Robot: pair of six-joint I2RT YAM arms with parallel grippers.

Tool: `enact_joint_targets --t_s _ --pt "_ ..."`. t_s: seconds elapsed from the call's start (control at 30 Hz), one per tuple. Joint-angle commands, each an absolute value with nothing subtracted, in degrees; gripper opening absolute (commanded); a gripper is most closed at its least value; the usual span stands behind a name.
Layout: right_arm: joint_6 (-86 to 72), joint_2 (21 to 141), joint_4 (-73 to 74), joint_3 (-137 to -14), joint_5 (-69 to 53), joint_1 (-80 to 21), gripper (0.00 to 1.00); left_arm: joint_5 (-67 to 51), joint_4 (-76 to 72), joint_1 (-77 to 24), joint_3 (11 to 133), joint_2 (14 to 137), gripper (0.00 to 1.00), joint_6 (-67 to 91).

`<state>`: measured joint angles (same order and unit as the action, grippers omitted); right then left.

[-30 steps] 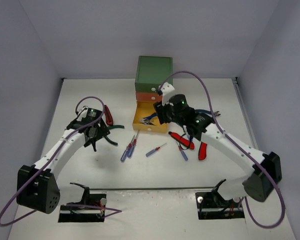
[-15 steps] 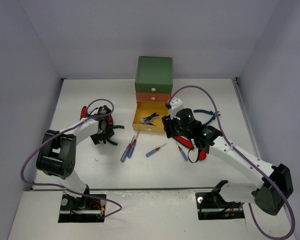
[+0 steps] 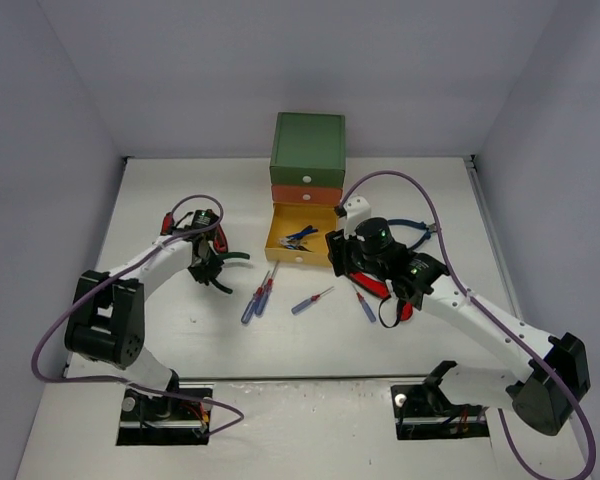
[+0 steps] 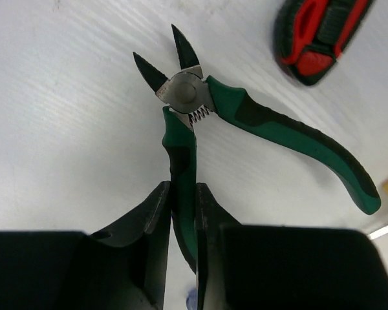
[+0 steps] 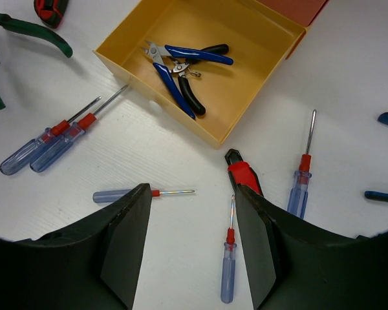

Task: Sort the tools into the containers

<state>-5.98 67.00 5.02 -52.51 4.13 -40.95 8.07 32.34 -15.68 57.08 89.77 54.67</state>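
Well, nearest me, in front of the yellow drawer, lie the screwdrivers. A screwdriver pair sits side by side off its left front corner, blue handles near, tips aimed at the drawer's front wall. A lone screwdriver lies before the drawer's middle, tip slanting far and right. Off the right front corner a third screwdriver lies handle near, tip far, beside a red-handled tool half hidden under the right arm.

Just above that spot, at the drawer's right front corner, hangs the right gripper. Its fingers stand about half apart with only bare table and tool ends between them, gripping nothing.

Left of the drawer, the left gripper has its fingers pinched tight on one handle of the green cutters. That handle runs straight back into the gripper and the nose points away from the wrist. The other handle splays free toward the drawer. Whether the cutters are off the table I cannot tell. A chunky red tool lies just beyond them.

The drawer itself is pulled out, with blue cutters lying across its floor. Blue pliers rest to its right. Behind and above sit the orange drawer and the green drawer, both pushed in.
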Motion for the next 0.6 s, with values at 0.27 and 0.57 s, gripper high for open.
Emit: enact_joint_targets --t_s 0.27,0.57 --pt "-6.08 61.45 3.27 -55.00 7.41 -40.78 0.53 6.72 39.45 -28.55 79.41 88.75 0.00 65.71" --pt "-8.33 54.90 4.73 -52.37 8.12 -40.69 0.53 10.95 39.20 -34.13 93.28 101.79 0.00 71.08"
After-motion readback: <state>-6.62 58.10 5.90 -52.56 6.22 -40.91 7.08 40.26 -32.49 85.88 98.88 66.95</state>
